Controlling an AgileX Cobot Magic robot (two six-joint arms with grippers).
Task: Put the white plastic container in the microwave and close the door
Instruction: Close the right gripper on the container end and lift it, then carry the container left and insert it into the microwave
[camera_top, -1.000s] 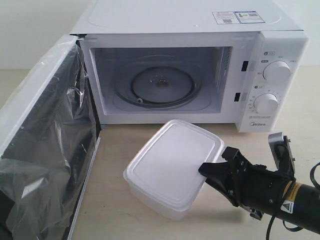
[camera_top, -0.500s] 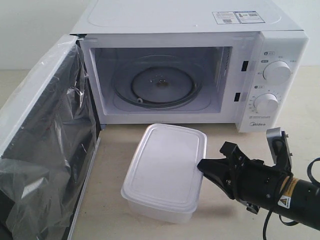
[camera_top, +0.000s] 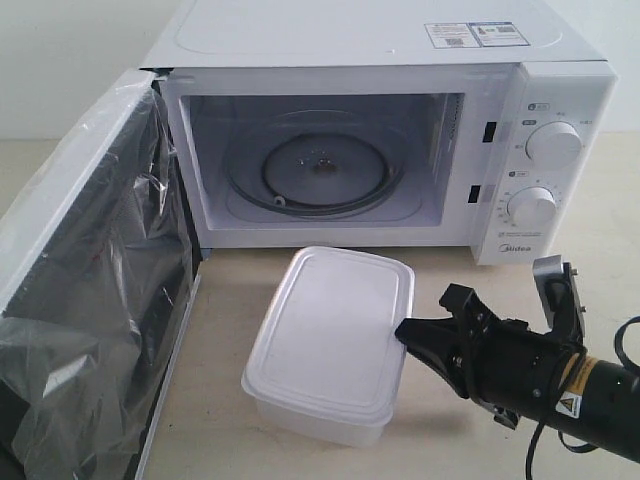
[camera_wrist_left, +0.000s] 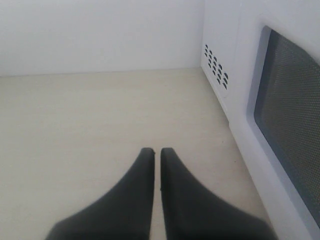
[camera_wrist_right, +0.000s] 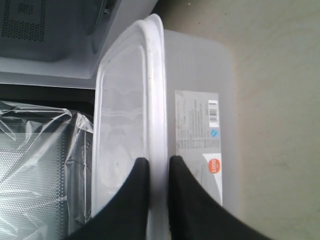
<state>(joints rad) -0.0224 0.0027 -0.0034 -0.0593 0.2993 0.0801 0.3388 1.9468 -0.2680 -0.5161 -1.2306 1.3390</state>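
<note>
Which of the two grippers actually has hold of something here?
The right gripper: it pinches the lid rim of the white plastic container. The left gripper is shut on nothing, with only the table beyond it.

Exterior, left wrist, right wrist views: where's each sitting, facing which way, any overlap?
Exterior: front of the microwave, raised, looking down into its open cavity; right hand and arm show lower right.
Left wrist: above the shut left hand, facing along the table past the door's window.
Right wrist: above the right hand, facing the container whose lid rim it pinches.
Shared: exterior and right wrist both show container, door.
</note>
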